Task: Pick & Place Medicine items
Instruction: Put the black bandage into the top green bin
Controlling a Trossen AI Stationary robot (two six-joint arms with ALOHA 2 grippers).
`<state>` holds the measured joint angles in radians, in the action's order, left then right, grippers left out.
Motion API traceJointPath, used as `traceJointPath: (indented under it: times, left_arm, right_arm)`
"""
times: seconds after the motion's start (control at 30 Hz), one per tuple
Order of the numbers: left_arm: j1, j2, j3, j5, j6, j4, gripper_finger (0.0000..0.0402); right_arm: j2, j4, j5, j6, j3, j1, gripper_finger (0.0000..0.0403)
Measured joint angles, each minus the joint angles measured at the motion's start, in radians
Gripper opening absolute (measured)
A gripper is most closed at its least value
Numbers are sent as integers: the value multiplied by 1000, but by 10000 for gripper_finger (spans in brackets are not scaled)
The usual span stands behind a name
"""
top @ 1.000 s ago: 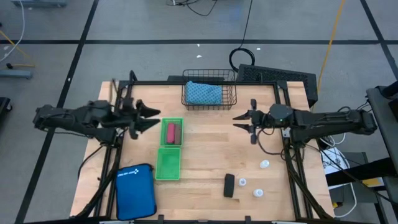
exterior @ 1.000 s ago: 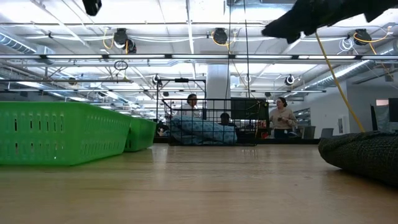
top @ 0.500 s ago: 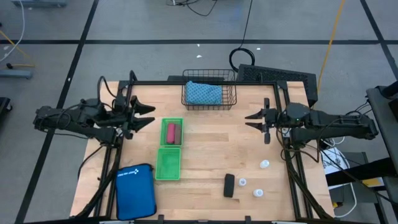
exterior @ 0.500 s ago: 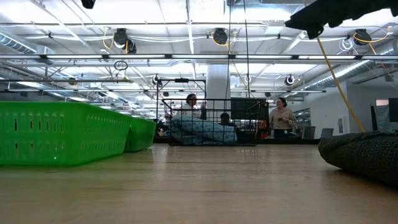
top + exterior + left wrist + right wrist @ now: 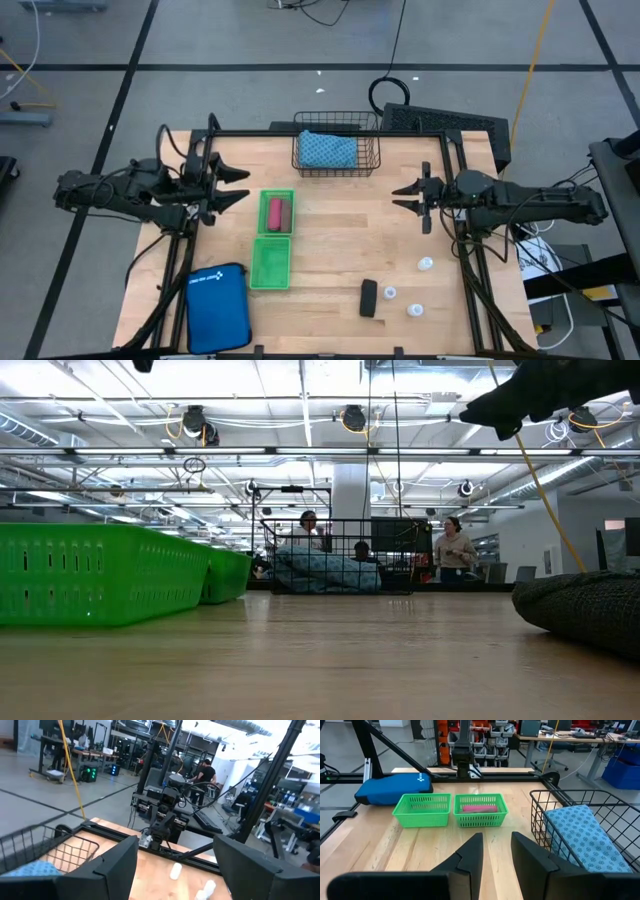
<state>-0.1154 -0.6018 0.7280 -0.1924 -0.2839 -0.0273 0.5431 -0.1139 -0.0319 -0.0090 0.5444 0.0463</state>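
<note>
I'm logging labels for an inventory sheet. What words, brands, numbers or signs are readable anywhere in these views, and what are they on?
No text here is readable.
Blue zip pouch: a white logo with small lettering, too small to read in the high view and blurred in the right wrist view.
White bottles: no label legible.
Room beyond the table: no legible signs.

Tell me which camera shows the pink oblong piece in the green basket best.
The high view: the pink oblong piece lies fully exposed in the green plastic basket, beside a brown piece. The right wrist view shows only a pink strip through the mesh. The low view shows only basket walls; the left wrist view misses it.
</note>
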Motion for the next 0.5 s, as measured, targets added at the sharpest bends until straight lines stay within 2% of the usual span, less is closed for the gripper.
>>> traceJointPath:
  times: [0.13,0.5]
  left_arm:
    - [0,0,0,0,55,0,269]
    - [0,0,0,-2,50,-3,269]
  right_arm:
    - [0,42,0,-2,-19,0,89]
    - [0,43,0,-2,-29,0,89]
